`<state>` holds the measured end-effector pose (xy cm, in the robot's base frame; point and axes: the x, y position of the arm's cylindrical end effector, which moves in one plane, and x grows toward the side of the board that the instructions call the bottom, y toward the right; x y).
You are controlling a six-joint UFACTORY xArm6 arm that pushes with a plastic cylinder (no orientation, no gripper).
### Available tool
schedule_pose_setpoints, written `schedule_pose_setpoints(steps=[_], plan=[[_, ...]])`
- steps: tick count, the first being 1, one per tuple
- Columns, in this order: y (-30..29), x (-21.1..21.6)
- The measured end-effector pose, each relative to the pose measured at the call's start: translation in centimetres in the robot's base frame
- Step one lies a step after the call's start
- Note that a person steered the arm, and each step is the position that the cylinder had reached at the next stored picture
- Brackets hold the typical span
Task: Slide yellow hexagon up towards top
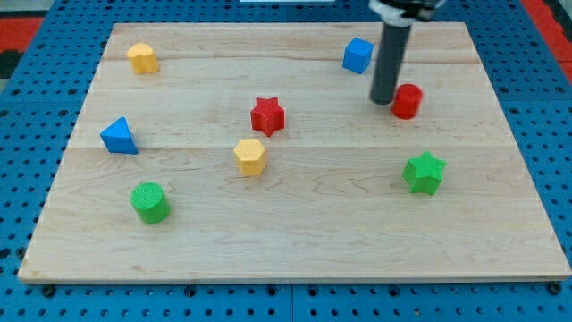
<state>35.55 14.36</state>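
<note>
The task is at its first step, as I judge it: my tip (382,100) is not yet at the block it must push. It stands at the far right part of the counter (295,241), just beside the red cylinder (407,101) on its left side, and near the blue cube (357,55). There is no claw on this arm, only the straight dark rod, so nothing can open or close.

The yellow hexagon (251,156) sits near the middle of the counter, a little to the left, close to the red star (267,115), which is behind it and slightly right. A second yellow block (142,58) lies at the far left; its shape I cannot tell surely.

For the next move, I think the tip must travel to the near side of the yellow hexagon and then push it away, toward the far edge. The red star is close to that path, so the push should go a little to the left of it.

The counter is pale wood with visible grain. The blocks look like smooth plastic. Also present are a blue triangle (118,137), a green cylinder (149,202) and a green star (424,173).
</note>
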Motion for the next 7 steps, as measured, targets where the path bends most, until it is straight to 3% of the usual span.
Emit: schedule_pose_setpoints(steps=[1,2,3,6,7], plan=[[-3.9,0.3],[-8.0,5.1],[-7.0,11.6],[-9.0,13.8],[-18.3,14.7]])
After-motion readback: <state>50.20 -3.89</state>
